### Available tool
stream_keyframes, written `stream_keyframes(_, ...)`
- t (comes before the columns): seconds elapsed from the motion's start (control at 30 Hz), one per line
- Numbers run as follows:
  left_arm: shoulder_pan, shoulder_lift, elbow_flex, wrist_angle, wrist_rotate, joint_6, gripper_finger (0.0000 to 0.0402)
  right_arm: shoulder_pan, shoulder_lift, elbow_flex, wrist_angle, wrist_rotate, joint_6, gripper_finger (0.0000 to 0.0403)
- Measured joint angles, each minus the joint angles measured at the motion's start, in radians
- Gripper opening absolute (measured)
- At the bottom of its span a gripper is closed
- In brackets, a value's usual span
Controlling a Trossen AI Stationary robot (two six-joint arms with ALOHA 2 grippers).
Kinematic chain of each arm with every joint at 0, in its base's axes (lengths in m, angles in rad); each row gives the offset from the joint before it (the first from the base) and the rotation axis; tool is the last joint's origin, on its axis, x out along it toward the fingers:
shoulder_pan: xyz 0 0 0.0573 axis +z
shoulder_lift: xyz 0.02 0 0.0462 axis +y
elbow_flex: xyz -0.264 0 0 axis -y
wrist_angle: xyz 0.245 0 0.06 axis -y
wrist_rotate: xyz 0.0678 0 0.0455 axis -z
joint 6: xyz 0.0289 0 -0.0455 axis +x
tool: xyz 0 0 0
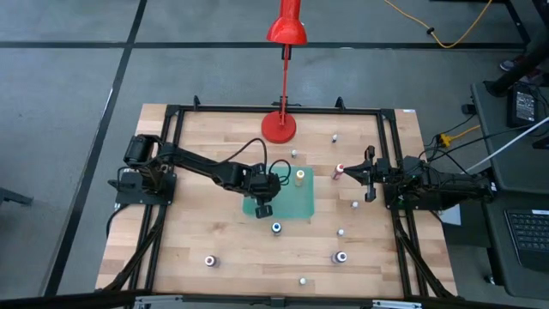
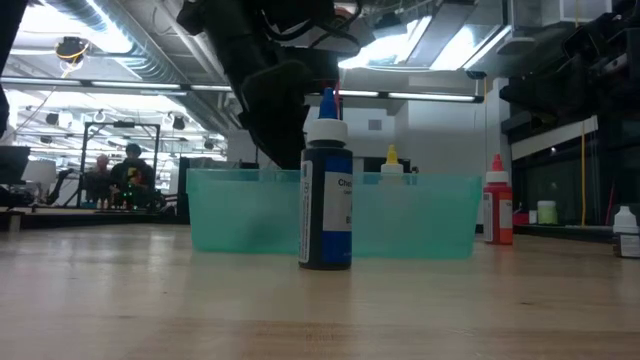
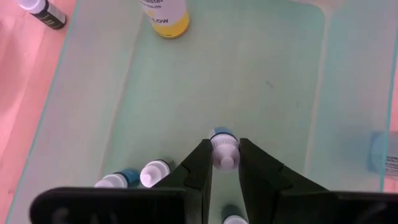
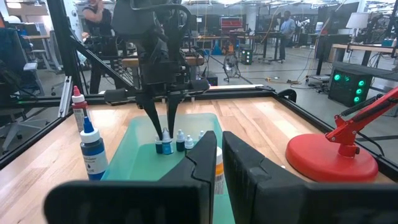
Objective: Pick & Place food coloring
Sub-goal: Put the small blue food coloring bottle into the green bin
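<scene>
One small blue bottle [image 3: 222, 144] with a white cap stands upright in the green tray [image 1: 300, 209], pinched at its neck between the left end effector [image 3: 222, 163] fingers. Three more small bottles [image 3: 142, 175] sit just beside it in the tray. A yellow bottle [image 1: 300, 177] stands in the tray's 2 o'clock corner. A dark blue bottle [image 1: 276, 227] stands on the surface at 6 o'clock of the tray.

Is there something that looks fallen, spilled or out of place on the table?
Nothing spilled or damaged. One red-capped bottle stands upright on the wood near the right gripper; the other bottles outside the green tray seem upright.
</scene>
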Motion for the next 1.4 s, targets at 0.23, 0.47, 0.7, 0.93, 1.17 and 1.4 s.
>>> stream_keyframes(0.23, 0.0, 0.0, 0.0, -0.001, -0.003, -0.003, 0.0056, 0.0, 0.0, 0.0, 0.0, 0.0, 0.0, 0.0031)
stream_keyframes(0.47, 0.0, 0.0, 0.0, 0.016, -0.004, -0.002, 0.0056, 0.0, 0.0, 0.0, 0.0, 0.0, 0.0, 0.0031)
stream_keyframes(0.7, 0.009, 0.0, 0.0, 0.02, -0.005, 0.032, 0.0056, 0.0, 0.0, 0.0, 0.0, 0.0, 0.0, 0.0031)
stream_keyframes(0.93, 0.026, 0.0, 0.0, 0.036, -0.005, 0.04, 0.0056, 0.0, 0.0, 0.0, 0.0, 0.0, 0.0, 0.0031)
stream_keyframes(1.17, 0.042, 0.0, 0.0, 0.06, 0.006, 0.059, 0.0056, 0.0, 0.0, 0.0, 0.0, 0.0, 0.0, 0.0031)
stream_keyframes(1.4, 0.047, 0.0, 0.0, 0.095, 0.007, 0.061, 0.0056, 0.0, 0.0, 0.0, 0.0, 0.0, 0.0, 0.0031)
